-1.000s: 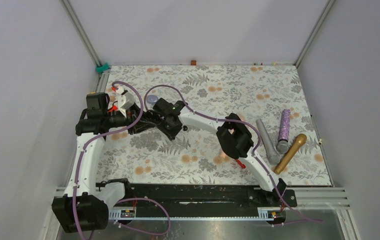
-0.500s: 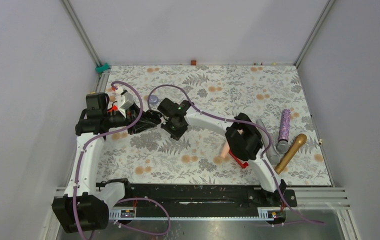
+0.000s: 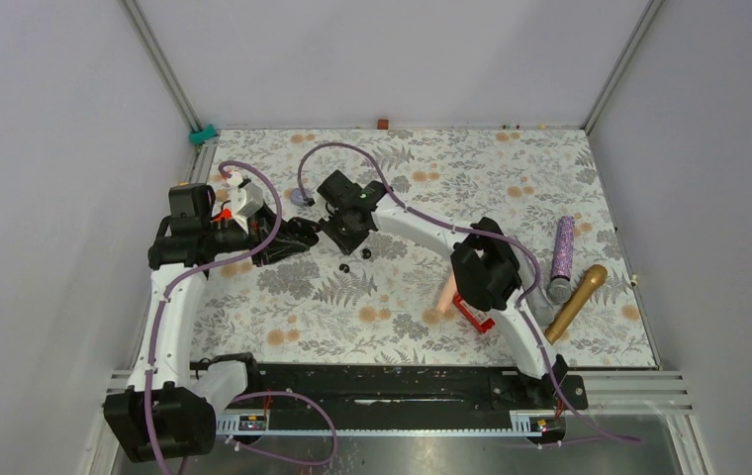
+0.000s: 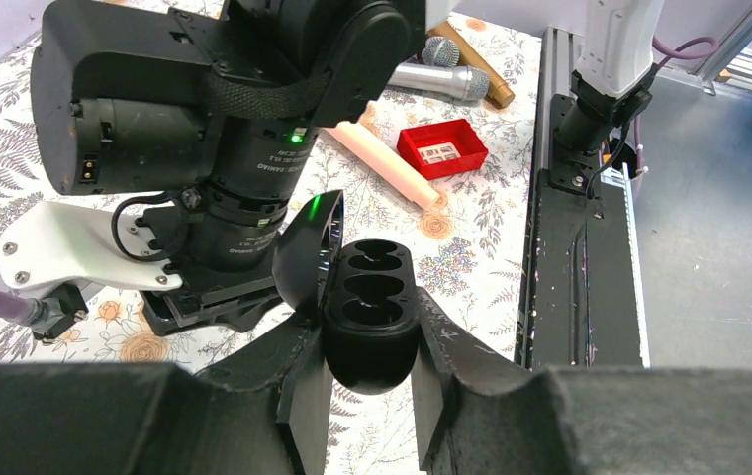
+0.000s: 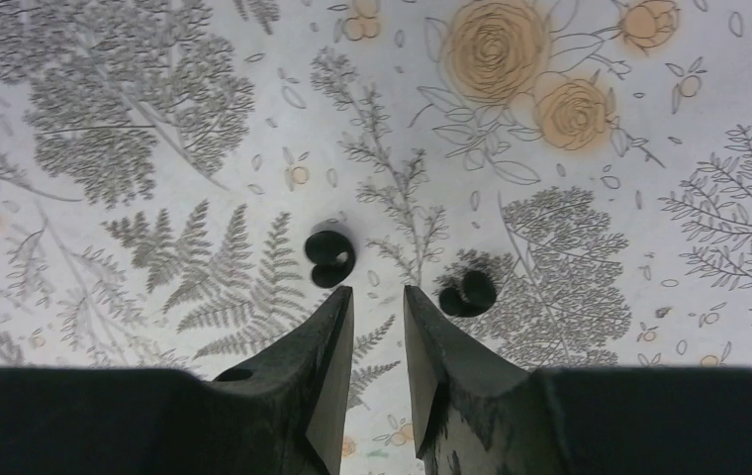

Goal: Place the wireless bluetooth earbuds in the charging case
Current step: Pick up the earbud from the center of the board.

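The earbuds [image 5: 329, 257] lay loose on the counter [image 3: 352, 332], left of its middle and about halfway between the near and far edges. They sat close together but apart, neither one in a socket. Just beside them, toward the left edge, was the charging case [image 4: 372, 317]. Its lid [image 4: 308, 252] was swung up and both round sockets showed bare and faced up. Your left pincer [image 4: 372, 341] was clamped on the case body, one finger on each side. The case was held well clear of the counter.

Your right pincer [image 5: 377, 307] hung over the buds and pointed down at the gap between them. Its fingers stood a narrow way apart with nothing in them. Neither tip touched a bud.

I judged the step in hand to be the first pick: the case was open and steady, and no bud had been seated yet. For the next move you would need to choose one bud, probably the one on the left of the right wrist view because it lay nearer a fingertip. You would shift the right pincer sideways until the bud sat between the tips, widen the fingers enough to straddle it, lower them and close gently. The buds were small and rounded, so an off-centre pinch could flick one away. After that came the carry to the case and lining the bud up with a socket.

Farther off, toward the near right of the counter, lay a pink cylinder [image 3: 446, 290] and a red tray [image 3: 473, 315], both outside this job.
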{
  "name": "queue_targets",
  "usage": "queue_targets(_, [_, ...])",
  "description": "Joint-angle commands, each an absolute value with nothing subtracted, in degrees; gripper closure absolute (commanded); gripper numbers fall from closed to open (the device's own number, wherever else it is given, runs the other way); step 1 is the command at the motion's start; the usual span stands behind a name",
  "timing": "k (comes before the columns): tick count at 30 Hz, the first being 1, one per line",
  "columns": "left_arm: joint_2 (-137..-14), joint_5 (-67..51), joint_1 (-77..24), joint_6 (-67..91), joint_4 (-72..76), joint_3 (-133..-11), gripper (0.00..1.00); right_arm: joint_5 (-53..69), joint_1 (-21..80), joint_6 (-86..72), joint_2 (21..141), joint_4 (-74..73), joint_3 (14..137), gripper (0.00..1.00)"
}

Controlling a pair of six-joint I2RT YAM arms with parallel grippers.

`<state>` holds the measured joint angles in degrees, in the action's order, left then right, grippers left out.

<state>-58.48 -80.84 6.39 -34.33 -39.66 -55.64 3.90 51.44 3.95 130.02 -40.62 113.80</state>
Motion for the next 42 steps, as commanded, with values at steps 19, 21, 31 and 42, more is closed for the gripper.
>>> queue_targets(19, [-57.8, -84.3, 6.8, -35.9, -37.9, -55.5, 1.0, 14.0, 51.1, 3.6, 136.1, -45.3, 119.0, 0.66])
queue_targets(21, [-57.8, -84.4, 6.8, -35.9, -37.9, -55.4, 1.0, 15.7, 51.1, 3.1, 135.9, -45.3, 118.8, 0.66])
queue_targets(31, [-57.6, -84.5, 6.9, -35.9, -37.9, -55.4, 1.0, 24.8, 51.2, 0.4, 136.3, -44.5, 119.2, 0.64])
queue_targets(42, [-57.6, -84.5, 6.9, -35.9, -37.9, -55.3, 1.0, 29.6, 52.3, 1.6, 136.9, -44.5, 120.6, 0.62])
